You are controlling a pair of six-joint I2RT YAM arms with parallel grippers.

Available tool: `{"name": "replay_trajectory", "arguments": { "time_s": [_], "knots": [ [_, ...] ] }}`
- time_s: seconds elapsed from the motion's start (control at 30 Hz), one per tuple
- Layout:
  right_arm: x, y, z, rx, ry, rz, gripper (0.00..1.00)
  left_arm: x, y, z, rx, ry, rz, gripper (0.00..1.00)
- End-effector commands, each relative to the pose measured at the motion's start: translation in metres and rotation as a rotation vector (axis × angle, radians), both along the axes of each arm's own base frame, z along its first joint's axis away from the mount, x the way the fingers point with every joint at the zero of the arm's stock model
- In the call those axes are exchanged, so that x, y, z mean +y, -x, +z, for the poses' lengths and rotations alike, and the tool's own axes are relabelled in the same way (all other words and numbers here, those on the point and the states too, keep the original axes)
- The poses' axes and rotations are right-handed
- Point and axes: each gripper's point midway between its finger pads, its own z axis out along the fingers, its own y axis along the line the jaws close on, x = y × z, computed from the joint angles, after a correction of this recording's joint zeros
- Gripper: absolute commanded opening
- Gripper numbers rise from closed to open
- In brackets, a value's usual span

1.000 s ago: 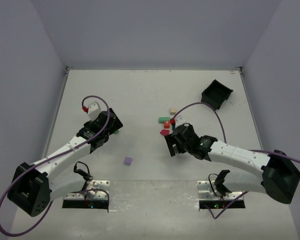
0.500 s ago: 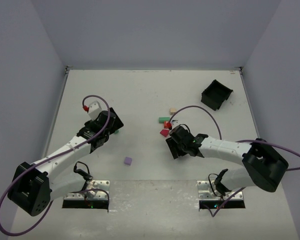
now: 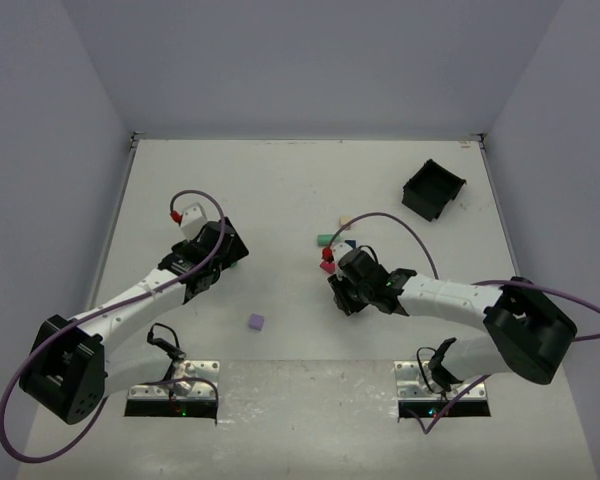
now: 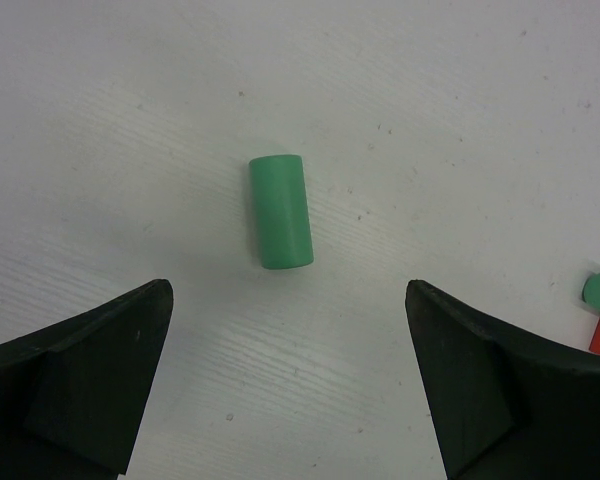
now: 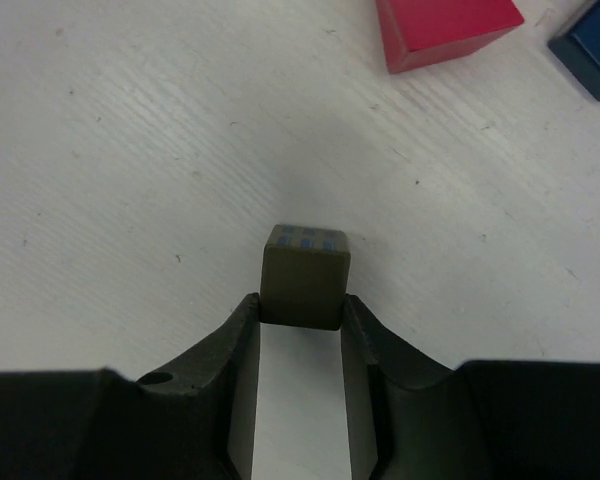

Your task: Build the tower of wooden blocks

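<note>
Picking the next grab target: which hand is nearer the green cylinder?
Left. The left hand hovers directly over the green cylinder, fingers open. The right hand is well off to the cylinder's right, closed on a small block.

Two white arms with black grippers. The left arm (image 3: pixel 130 300) stretches forward and to the right. The left gripper (image 4: pixel 288 292) tilts down, its fingers (image 4: pixel 90 370) spread wide with nothing between them. The right arm (image 3: pixel 460 298) lies low and reaches left. The right gripper (image 5: pixel 301 305) tilts down, its fingers (image 5: pixel 230 370) pinching a small block (image 5: pixel 305 270).
</note>
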Motion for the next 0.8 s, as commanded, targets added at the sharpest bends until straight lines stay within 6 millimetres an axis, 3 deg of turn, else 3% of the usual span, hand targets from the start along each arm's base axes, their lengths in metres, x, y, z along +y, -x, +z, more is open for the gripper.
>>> {"name": "replay_trajectory", "arguments": {
  "time_s": [0.0, 0.2, 0.5, 0.77],
  "knots": [
    [0.031, 0.006, 0.012, -0.051, -0.076, 0.153, 0.16, -0.012, -0.013, 0.016, -0.054, 0.029, -0.027, 1.00],
    [0.075, 0.029, 0.027, -0.124, -0.093, 0.346, 0.12, -0.013, -0.012, 0.016, -0.053, 0.033, -0.033, 1.00],
    [0.130, 0.058, 0.032, -0.164, -0.152, 0.538, 0.13, -0.013, -0.010, 0.018, -0.062, 0.043, -0.041, 1.00],
    [0.167, 0.062, 0.033, -0.222, -0.195, 0.687, 0.14, -0.013, -0.008, 0.022, -0.077, 0.053, -0.048, 1.00]
  ]
}}
